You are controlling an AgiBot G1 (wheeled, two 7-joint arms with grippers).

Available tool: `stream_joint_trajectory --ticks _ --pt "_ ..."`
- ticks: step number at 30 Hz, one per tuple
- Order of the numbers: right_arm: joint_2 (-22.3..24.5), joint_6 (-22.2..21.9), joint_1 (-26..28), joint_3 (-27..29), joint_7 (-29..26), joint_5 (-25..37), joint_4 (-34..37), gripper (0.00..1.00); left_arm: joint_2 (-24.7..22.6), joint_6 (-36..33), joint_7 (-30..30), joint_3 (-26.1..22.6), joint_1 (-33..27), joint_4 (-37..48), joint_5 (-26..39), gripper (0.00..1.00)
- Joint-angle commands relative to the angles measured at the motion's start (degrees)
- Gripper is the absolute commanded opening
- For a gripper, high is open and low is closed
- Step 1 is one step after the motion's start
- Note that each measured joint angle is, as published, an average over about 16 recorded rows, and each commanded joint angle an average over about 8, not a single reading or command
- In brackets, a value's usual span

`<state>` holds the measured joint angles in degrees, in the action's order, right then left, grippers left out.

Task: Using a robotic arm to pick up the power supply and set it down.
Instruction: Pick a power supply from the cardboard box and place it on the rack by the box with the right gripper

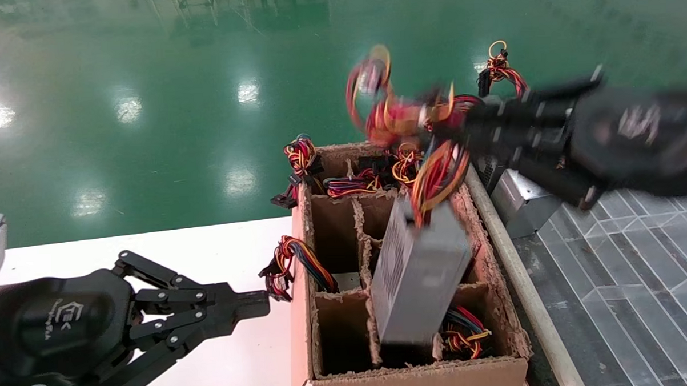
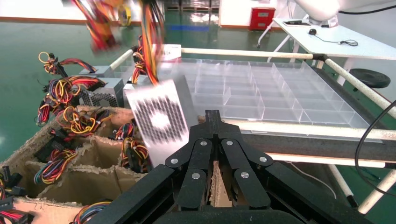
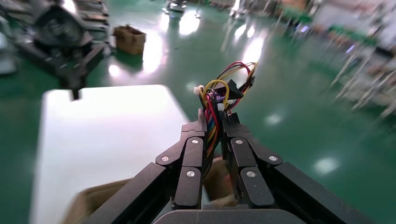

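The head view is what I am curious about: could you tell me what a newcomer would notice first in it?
First, the power supply hanging tilted over the cardboard carton, its lower end in a near cell. It dangles by its wire bundle, which the right hand pinches above the carton's far side. The left hand, fingers closed on nothing, hovers over the white table beside the carton.

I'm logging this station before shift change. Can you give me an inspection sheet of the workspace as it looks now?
Surface: white table; clear divided tray beside the carton.
Job's things: power supply hanging tilted over the cardboard carton, lower end among the dividers.
Clutter: more supplies in the carton; another supply beside it.
Grippers: right gripper shut on the wire bundle; left gripper shut, idle over the table.
Cables: bundle taut down to the supply.
Surroundings: green floor.
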<state>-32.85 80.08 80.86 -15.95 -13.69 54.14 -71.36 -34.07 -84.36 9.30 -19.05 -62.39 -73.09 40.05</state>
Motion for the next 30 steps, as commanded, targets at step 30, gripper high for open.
stream_joint_trajectory --ticks 30 --pt "-2.9 -1.2 36.5 -8.6 17.4 37.4 10.3 0.0 0.0 0.0 0.0 0.0 0.0 0.0 0.0 0.0"
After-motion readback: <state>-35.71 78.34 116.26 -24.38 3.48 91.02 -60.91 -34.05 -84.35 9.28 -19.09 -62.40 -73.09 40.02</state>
